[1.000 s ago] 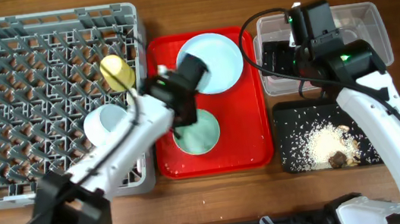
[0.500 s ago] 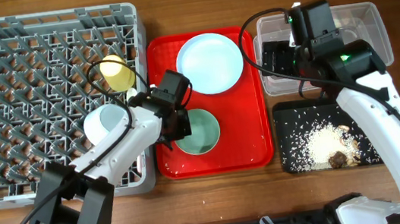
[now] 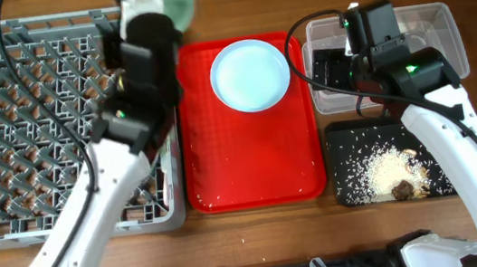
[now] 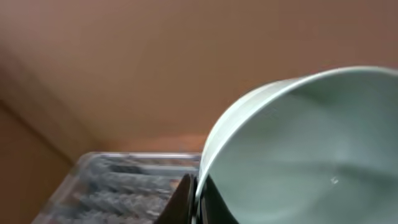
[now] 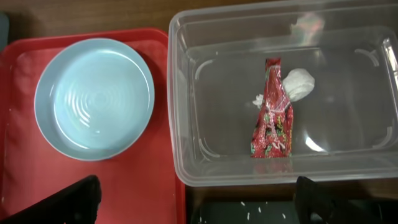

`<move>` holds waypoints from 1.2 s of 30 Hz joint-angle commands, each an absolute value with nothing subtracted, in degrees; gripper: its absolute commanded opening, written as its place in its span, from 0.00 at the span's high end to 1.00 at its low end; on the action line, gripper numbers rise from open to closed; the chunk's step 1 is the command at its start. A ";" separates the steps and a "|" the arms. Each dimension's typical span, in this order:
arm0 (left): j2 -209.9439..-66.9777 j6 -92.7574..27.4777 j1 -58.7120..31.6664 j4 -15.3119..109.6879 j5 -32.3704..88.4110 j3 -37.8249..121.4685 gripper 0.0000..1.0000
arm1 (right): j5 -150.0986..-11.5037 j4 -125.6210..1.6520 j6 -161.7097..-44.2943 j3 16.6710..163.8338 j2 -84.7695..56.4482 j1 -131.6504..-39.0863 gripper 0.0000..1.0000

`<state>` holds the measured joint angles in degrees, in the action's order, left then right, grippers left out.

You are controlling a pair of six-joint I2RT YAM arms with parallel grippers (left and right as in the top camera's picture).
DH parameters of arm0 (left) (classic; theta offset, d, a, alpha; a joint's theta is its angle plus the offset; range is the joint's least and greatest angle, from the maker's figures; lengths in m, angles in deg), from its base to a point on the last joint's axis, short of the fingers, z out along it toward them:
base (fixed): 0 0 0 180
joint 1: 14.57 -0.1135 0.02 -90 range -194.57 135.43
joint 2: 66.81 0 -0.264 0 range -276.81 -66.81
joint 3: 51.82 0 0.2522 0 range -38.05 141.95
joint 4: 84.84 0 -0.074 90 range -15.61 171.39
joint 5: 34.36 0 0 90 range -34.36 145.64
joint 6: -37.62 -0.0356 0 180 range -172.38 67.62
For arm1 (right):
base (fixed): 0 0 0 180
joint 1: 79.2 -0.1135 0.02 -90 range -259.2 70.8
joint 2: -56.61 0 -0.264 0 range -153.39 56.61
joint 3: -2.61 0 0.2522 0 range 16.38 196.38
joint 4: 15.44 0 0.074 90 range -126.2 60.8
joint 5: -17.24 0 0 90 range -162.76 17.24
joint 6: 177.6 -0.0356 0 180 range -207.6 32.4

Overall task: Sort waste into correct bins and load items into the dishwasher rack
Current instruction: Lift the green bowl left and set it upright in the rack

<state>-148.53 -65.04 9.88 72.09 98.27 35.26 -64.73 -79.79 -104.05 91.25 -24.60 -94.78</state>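
My left gripper pinches the rim of the pale green bowl, held tilted by the dishwasher rack's far corner. My right gripper is spread wide, empty, over the clear tub, where the red wrapper and tissue lie. The blue plate sits on the red tray.
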 commanded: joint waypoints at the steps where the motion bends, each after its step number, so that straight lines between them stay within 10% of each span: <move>1: -155.26 -82.59 0.26 77.41 101.98 35.00 0.96 | -63.59 -79.61 -104.25 91.86 -24.93 -94.60 0.00; 10: -172.46 -86.64 -14.15 88.81 98.07 34.98 0.96 | -63.59 -79.61 -104.27 91.86 -24.93 -94.60 0.00; 24: -178.16 -78.46 -3.55 81.25 97.28 34.98 0.95 | -63.59 -79.59 -104.25 91.86 -24.93 -94.60 0.00; 26: -178.16 -78.46 0.30 78.61 97.28 34.98 0.75 | -63.59 -79.59 -104.25 91.86 -24.93 -94.60 0.01; 32: -177.79 -71.80 6.86 66.02 97.26 35.00 0.54 | -63.59 -79.59 -104.27 91.86 -24.93 -94.60 0.00; 36: -176.20 -68.41 5.61 63.57 97.83 35.00 0.96 | -63.59 -79.57 -104.25 91.84 -24.93 -94.60 0.00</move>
